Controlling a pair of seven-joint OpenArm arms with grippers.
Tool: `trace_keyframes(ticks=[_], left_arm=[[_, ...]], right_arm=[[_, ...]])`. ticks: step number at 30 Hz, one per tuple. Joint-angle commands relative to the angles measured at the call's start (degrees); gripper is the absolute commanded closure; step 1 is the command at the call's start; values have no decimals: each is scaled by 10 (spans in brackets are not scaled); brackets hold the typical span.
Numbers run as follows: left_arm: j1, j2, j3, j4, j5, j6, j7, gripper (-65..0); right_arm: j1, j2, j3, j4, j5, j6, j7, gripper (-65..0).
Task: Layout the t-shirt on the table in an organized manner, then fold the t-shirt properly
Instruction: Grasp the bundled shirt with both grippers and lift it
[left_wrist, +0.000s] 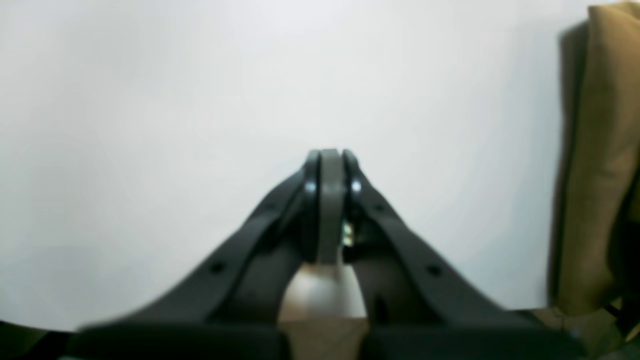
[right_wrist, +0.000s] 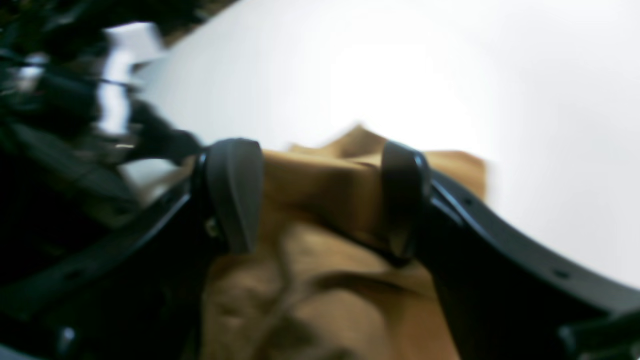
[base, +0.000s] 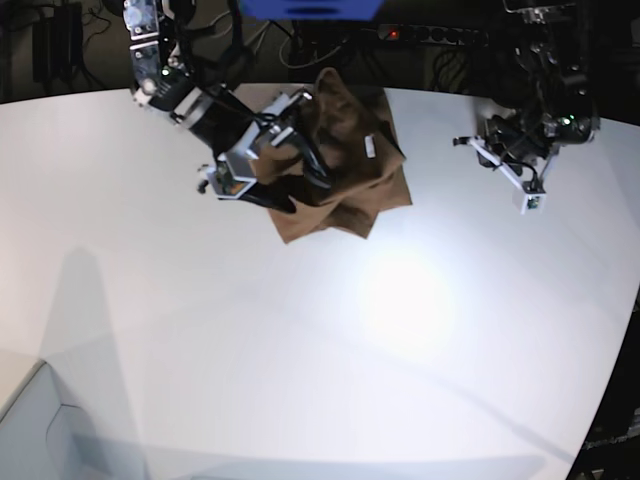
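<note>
Arms come first, going from left to right in the base view. On the left side of that view is the right arm, and its right gripper (base: 300, 175) hangs over the t-shirt (base: 345, 195). In the right wrist view the right gripper (right_wrist: 320, 200) has its two dark fingers (right_wrist: 235, 192) spread wide apart. Brown cloth shows in the gap between them and under them. The picture is blurry, so it is hard to tell if the fingers touch the cloth, but they are not pinching it.

Next comes the t-shirt itself. It is tan-brown and lies in a rumpled heap near the far edge of the table (base: 300, 340). It is bunched up with folds and bumps, not flat. A small white tag (base: 369, 146) shows on top of the heap.

To the right of the shirt, the big white table is bright with a shiny spot of light.

Last, on the right side of the base view, is the left arm. Its left gripper (base: 470, 142) is well apart from the shirt, above the white table. In the left wrist view the left gripper (left_wrist: 330, 157) has its fingers pressed together with nothing between them. A strip of the brown t-shirt (left_wrist: 600, 160) shows at the right edge of that view.
</note>
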Motion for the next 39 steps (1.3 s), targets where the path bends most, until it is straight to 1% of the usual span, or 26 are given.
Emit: trace_keyframes(ticks=[1,2,4,7,9,12,14,15,17,19,23,26,27,32,34,39], left_arm=[[4,-5,-3,13,4,4,2,-6],[5,-2,-1,24,1,4,2,-6],[7,0,1,54,-29,4,3,-20],[21,-3,-3,104,-115,4,21,-81],[23,-4,-4,139,-178,5,44,-144],[30,-2,-17,177,-263,5,67,-287],[50,1,-34,180,-313,5,63,-378],[57,2,-40,180,-336,5,61,-413],[74,3,-49,181,-384,5,59,-468],[84,15,-52,181,-411,5,59,-492],[85,43,-42,180,-413,5,59,-496],[73,60,-18,180,-409,10,59,-496],[68,64,-11,180,-399,10,59,-496],[51,78,51,180,-292,10,59,-495],[47,82,67,180,-263,10,59,-495],[37,86,101,180,-242,9,59,-486]], right_arm=[[0,-2,0,8,11,8,15,-384],[-2,2,0,8,11,8,15,-384],[-8,14,-1,7,11,8,15,-384],[-11,17,0,7,11,8,15,-384],[-11,17,1,7,11,8,15,-384],[-11,19,10,7,11,8,15,-384],[-11,22,19,7,11,8,15,-384],[-11,22,23,7,11,8,15,-384],[-11,22,34,7,11,8,15,-384],[-11,22,42,7,11,8,15,-384],[-11,21,57,7,11,8,15,-384],[-11,21,57,7,11,8,15,-384],[-11,21,57,7,11,8,15,-384],[-12,20,57,7,11,8,15,-384],[-12,20,57,7,11,8,15,-384],[-12,21,57,7,11,8,15,-384]])
